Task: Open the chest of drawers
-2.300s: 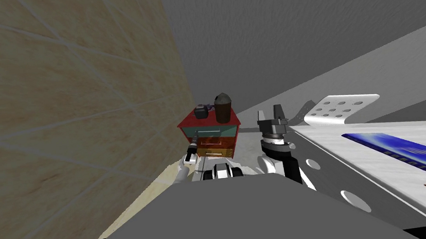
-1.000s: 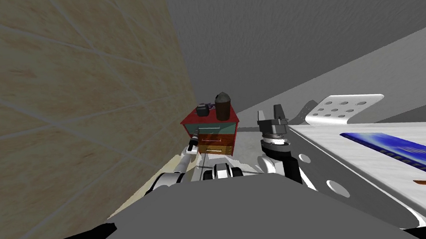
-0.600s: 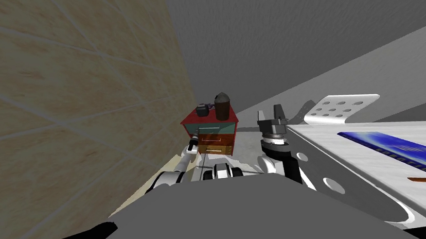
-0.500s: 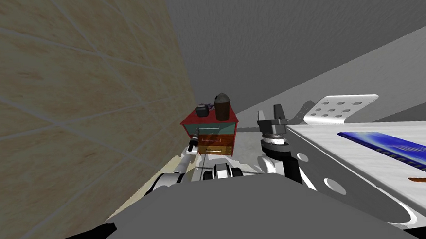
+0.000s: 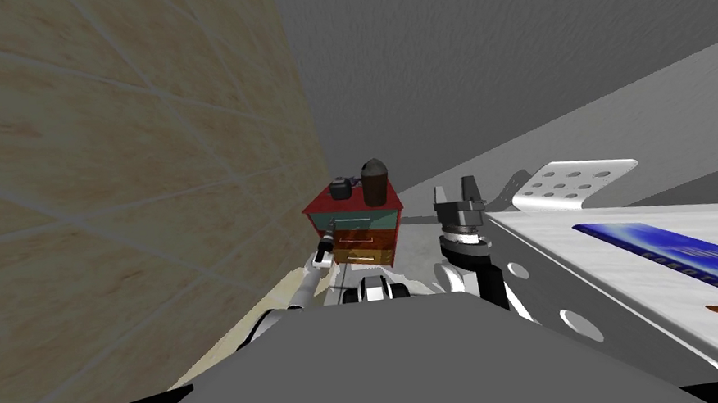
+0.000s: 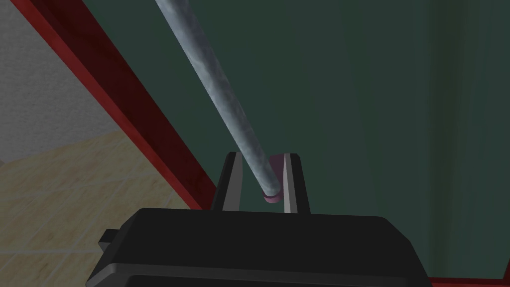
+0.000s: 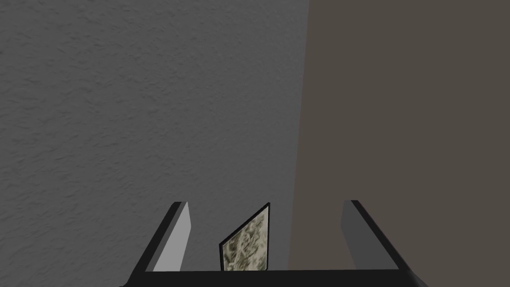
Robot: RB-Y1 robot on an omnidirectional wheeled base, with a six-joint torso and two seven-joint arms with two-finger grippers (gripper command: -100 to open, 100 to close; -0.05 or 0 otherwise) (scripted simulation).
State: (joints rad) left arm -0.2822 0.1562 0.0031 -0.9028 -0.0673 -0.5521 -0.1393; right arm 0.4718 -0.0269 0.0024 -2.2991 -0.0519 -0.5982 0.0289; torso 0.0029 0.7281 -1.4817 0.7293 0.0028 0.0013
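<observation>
The chest of drawers (image 5: 358,226) is small and red-framed, with a green top drawer, an orange one and a yellow one below. It stands against the grey wall ahead. My left gripper (image 5: 323,248) is at its left front. In the left wrist view that gripper (image 6: 262,182) is shut on the end of the grey bar handle (image 6: 219,94), which runs across the green drawer front (image 6: 373,99). One finger presses each side of the bar, by its small pink mount. My right gripper (image 5: 461,193) is raised to the right of the chest, open (image 7: 264,234) and holding nothing.
A dark jar (image 5: 376,181) and a small dark box (image 5: 339,187) stand on the chest's top. A beige tiled wall (image 5: 101,195) runs close along the left. A white perforated frame (image 5: 578,182) with a blue sheet (image 5: 684,254) lies at the right.
The whole head view has shifted slightly, so I have moved a little. My left elbow has dropped somewhat while the gripper stays at the chest's front. The right arm is unchanged.
</observation>
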